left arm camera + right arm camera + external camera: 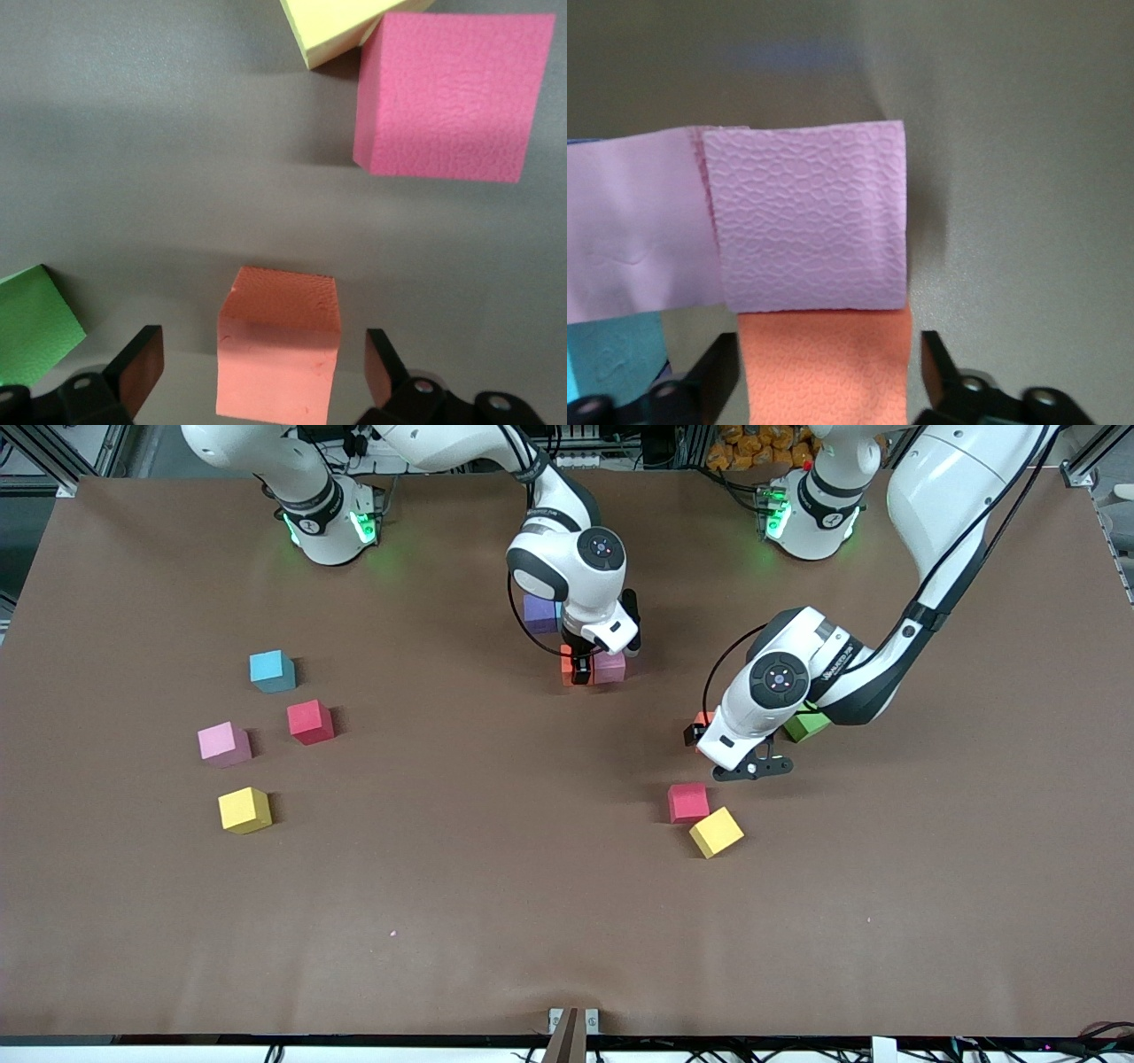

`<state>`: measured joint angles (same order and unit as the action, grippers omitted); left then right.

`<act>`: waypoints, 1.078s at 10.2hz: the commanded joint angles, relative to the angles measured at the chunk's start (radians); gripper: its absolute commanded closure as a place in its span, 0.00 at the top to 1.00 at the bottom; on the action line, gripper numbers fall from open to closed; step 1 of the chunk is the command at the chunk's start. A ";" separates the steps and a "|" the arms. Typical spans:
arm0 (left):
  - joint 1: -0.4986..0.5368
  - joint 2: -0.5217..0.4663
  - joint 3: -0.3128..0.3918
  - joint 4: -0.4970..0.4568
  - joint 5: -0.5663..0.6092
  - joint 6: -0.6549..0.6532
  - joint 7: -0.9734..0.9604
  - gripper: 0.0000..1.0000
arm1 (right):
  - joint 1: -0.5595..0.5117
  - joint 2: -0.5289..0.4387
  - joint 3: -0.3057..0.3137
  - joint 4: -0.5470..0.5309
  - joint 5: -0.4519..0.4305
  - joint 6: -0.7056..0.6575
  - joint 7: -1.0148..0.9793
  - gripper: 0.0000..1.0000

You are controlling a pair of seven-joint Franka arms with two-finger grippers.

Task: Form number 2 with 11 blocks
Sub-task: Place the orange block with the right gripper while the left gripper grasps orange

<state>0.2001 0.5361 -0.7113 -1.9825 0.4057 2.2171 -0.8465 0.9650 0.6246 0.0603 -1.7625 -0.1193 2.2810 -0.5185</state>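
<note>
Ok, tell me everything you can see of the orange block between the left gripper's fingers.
The orange block is a small matte cube of foam-like, finely textured material, sitting flat on the brown table. It lies between the open fingers of the left gripper, with a gap on each side, so nothing grips it. The green cube lies beside it, apart. In the front view the arm hides most of it.

- I am finding only one piece of lettering: small dark print running along the white forearm shell of my left arm [837,662], too small for me to make out.
- I am seeing no labels, numbers or signs on the matte coloured foam cubes or on the brown table.
</note>
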 commanded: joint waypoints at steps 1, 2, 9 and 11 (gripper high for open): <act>0.013 -0.015 -0.011 -0.030 0.018 0.015 0.006 1.00 | 0.001 0.007 -0.004 0.037 -0.011 -0.057 0.018 1.00; 0.007 -0.007 -0.011 -0.032 0.019 0.015 0.007 1.00 | 0.000 -0.002 -0.004 0.037 -0.010 -0.073 0.018 1.00; -0.002 0.028 -0.011 -0.068 0.050 0.067 0.007 0.70 | -0.171 -0.118 -0.008 0.032 0.001 -0.225 0.018 1.00; -0.005 0.031 -0.011 -0.065 0.050 0.067 0.003 0.46 | -0.338 -0.126 -0.008 0.032 0.003 -0.221 0.015 1.00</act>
<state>0.1939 0.5674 -0.7159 -2.0460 0.4313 2.2754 -0.8460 0.7488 0.5230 0.0356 -1.7138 -0.1190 2.0641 -0.5006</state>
